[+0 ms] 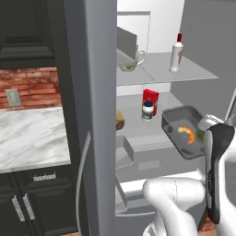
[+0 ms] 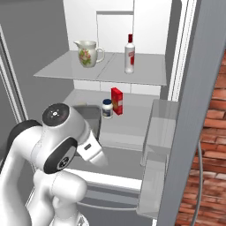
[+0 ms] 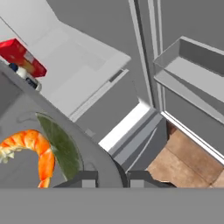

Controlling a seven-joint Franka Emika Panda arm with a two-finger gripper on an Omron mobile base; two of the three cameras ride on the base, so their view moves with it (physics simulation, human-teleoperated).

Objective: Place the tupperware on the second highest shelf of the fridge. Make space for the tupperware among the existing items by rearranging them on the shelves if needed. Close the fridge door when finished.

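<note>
The jaws [image 3: 110,178] are clamped on the rim of the tupperware [image 1: 183,130], gripping its near right corner, with the container stretching away from them into the open fridge [image 2: 145,26]. It sits level at the height of the second shelf from the top [image 1: 133,120], its far end over that shelf's front right part. Inside it, just beyond the jaws, lie an orange shrimp-like piece [image 3: 34,148] and a green leaf [image 3: 61,146]. Past the far end of the container stand a small jar [image 1: 147,111] and a red box [image 1: 150,101], touching or nearly so, and farther off to the left a brownish lump [image 1: 120,120] rests on the same shelf. Well above the jaws, on the top shelf [image 2: 106,68], stand a patterned jug [image 2: 88,54] and a white bottle [image 2: 129,54], apart from one another. To the right of the jaws the fridge door [image 2: 194,110] stands open, its bins [image 2: 160,123] facing in.
</note>
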